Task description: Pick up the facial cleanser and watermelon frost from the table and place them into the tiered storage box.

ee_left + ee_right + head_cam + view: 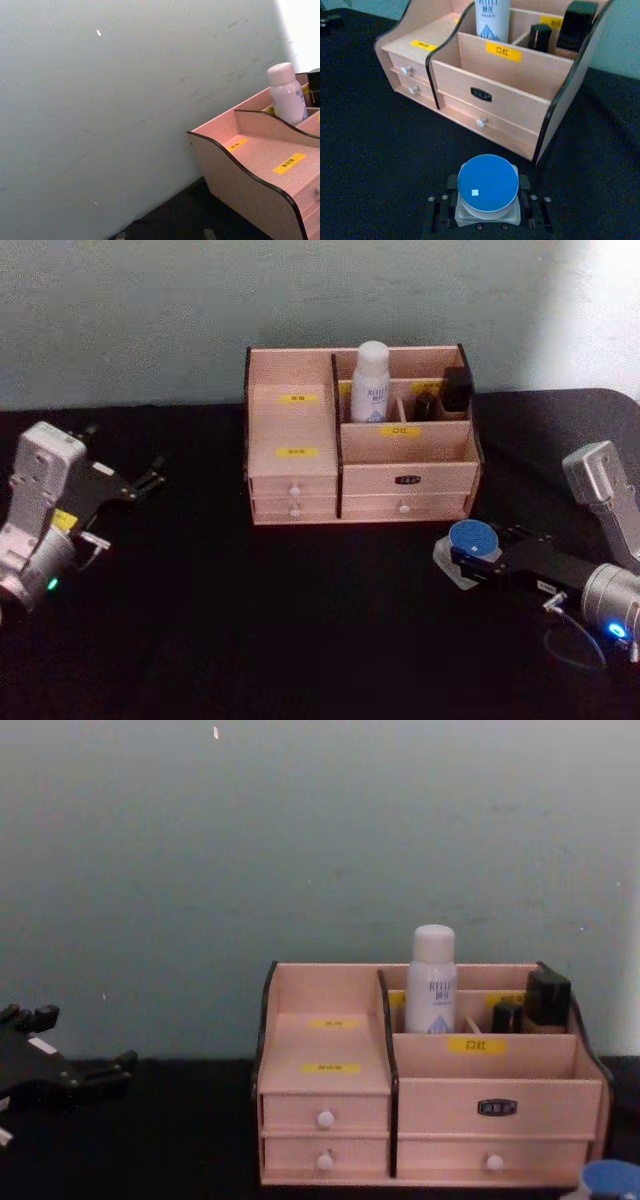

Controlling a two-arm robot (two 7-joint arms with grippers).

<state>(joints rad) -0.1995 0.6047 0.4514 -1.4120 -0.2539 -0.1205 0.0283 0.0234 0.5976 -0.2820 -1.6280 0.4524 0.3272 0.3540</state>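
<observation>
The facial cleanser (370,382), a tall white bottle, stands upright in a back compartment of the pink tiered storage box (300,452), also seen in the chest view (433,980). The watermelon frost (473,539), a squat jar with a blue lid, sits on the black table in front of the box's right end. My right gripper (488,197) is shut on it, one finger against each side. At the far left, my left gripper (154,473) hangs open and empty, away from the box.
Small dark items (457,388) fill the box's back right compartments beside the bottle. The front right compartment (520,75) holds nothing. A pale wall stands close behind the box. Black tabletop (250,620) spreads in front and to the left.
</observation>
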